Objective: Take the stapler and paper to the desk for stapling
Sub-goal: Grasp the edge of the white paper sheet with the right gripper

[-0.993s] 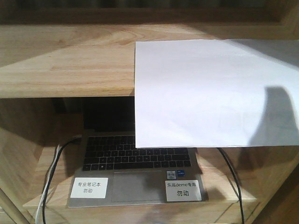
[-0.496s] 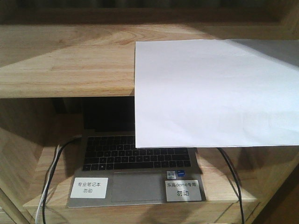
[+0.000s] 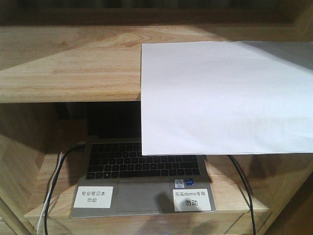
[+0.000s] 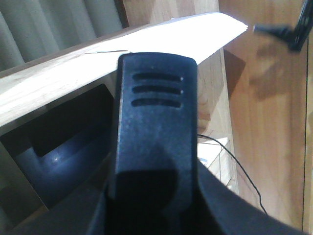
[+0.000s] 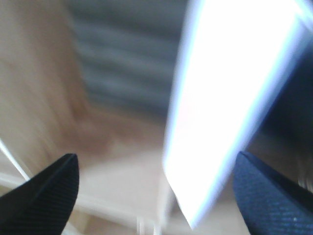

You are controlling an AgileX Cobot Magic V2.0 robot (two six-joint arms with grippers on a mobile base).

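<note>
Paper (image 3: 220,98) overhangs the shelf (image 3: 68,63) at its front right edge, masking the laptop (image 3: 142,181) beneath. Right hand (image 5: 154,161) spread; left hand (image 4: 154,98) state cannot be told.

Paper (image 3: 220,98) at two o'clock: smooth, matt white. Shelf (image 3: 68,63) under it: pale grained wood with a soft sheen. Laptop (image 3: 142,196) at six o'clock: matt silver, metal-looking, with dull black keys. Left gripper (image 4: 154,68): ribbed black plastic. Right gripper (image 5: 154,166): black, finely textured.

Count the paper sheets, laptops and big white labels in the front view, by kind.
Paper: 1
Laptop: 1
Labels: 2
Total: 4
</note>
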